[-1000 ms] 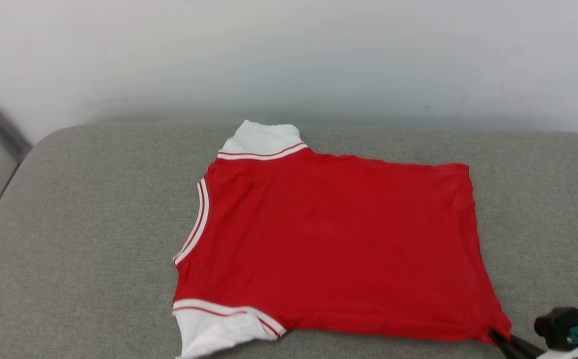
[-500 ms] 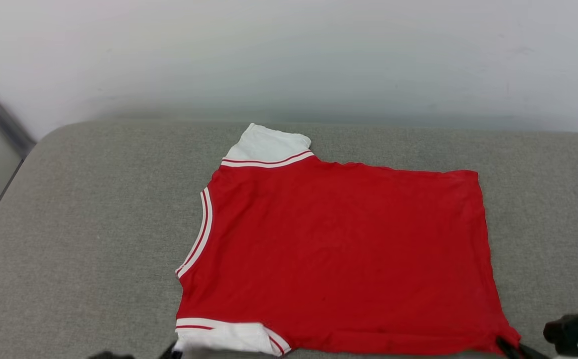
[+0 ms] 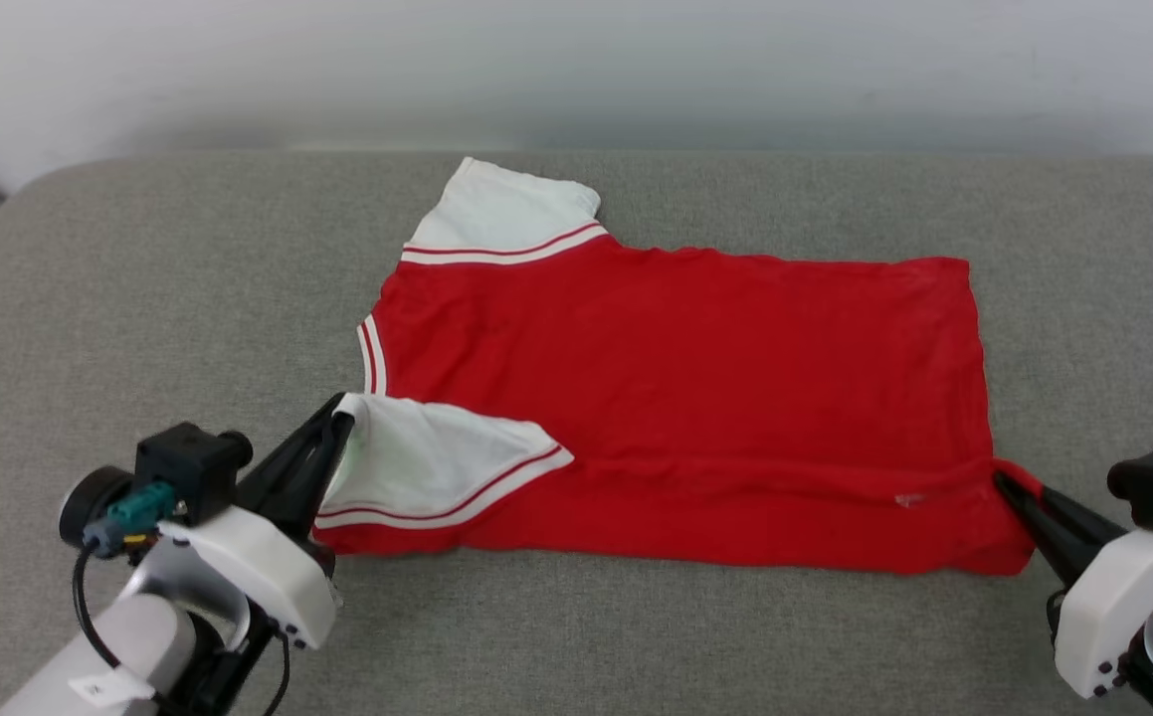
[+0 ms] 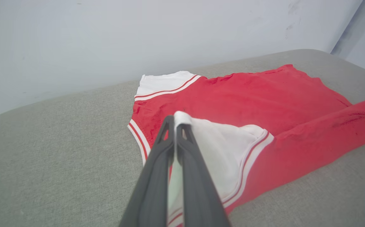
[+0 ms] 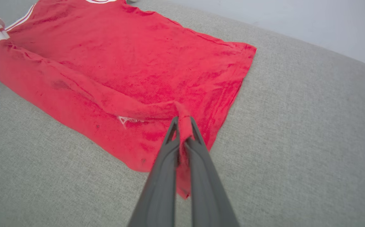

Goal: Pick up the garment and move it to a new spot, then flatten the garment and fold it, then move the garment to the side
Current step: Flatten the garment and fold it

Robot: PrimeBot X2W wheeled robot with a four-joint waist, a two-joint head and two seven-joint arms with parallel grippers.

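Observation:
The garment [image 3: 695, 368], a red T-shirt with white sleeves and striped trim, lies plain side up across the grey cushion, collar to the left. My left gripper [image 3: 342, 410] is shut on the near white sleeve [image 4: 220, 148] and holds it folded over the red body. My right gripper [image 3: 1002, 481] is shut on the near hem corner [image 5: 184, 121], which is lifted and turned inward. The near long edge of the garment [image 5: 75, 104] is doubled over between the two grips. The far white sleeve [image 3: 501, 214] lies flat. Any chest print is hidden.
The grey cushion [image 3: 138, 298] spreads wide on both sides of the shirt. A pale wall [image 3: 576, 60] runs behind its far edge. Bare cushion lies in front of the shirt's near fold.
The camera has tilted down. Both grippers have carried the near edge away from me over the shirt: the near sleeve now lies folded on the red body and the hem corner has turned inward.

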